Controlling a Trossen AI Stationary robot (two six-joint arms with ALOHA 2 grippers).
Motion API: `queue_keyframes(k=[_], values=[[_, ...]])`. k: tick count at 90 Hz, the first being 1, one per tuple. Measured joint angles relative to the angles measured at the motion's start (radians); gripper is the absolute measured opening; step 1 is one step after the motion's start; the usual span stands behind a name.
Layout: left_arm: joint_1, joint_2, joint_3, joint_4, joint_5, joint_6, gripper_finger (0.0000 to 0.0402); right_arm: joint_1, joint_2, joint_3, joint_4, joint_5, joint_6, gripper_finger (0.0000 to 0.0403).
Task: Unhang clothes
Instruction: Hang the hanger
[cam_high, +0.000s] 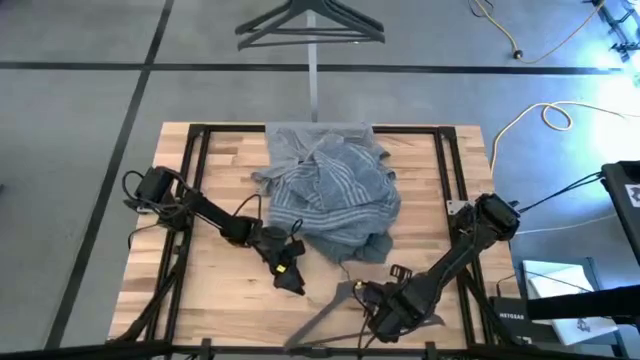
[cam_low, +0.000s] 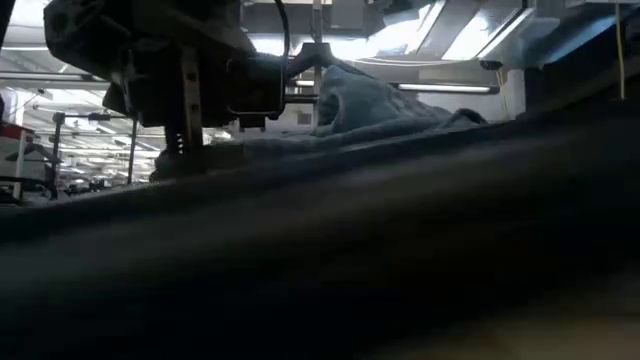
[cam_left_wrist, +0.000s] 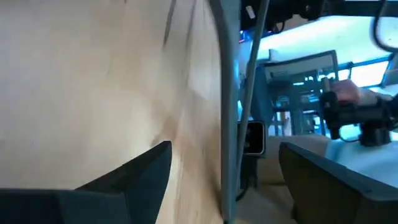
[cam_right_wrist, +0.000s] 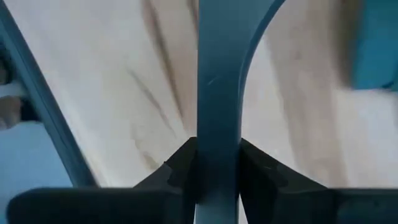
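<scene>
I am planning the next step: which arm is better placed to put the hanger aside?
The right one, probably. The right gripper is already shut on the hanger near the table's front edge. The left gripper is open and holds nothing, beside the striped shirt.

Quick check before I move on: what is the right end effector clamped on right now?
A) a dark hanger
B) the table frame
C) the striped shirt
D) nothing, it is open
A: in the right wrist view the right end effector has both fingers pressed against a dark hanger bar above the wooden table, while the striped shirt lies apart.
</scene>
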Motion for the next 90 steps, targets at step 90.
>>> queue_keyframes(k=[90], values=[[-0.05, -0.013, 0.002, 0.222, -0.123, -0.011, 0.027, -0.021, -0.002, 0.198, -0.273, 0.259, 0.036, 0.0076]])
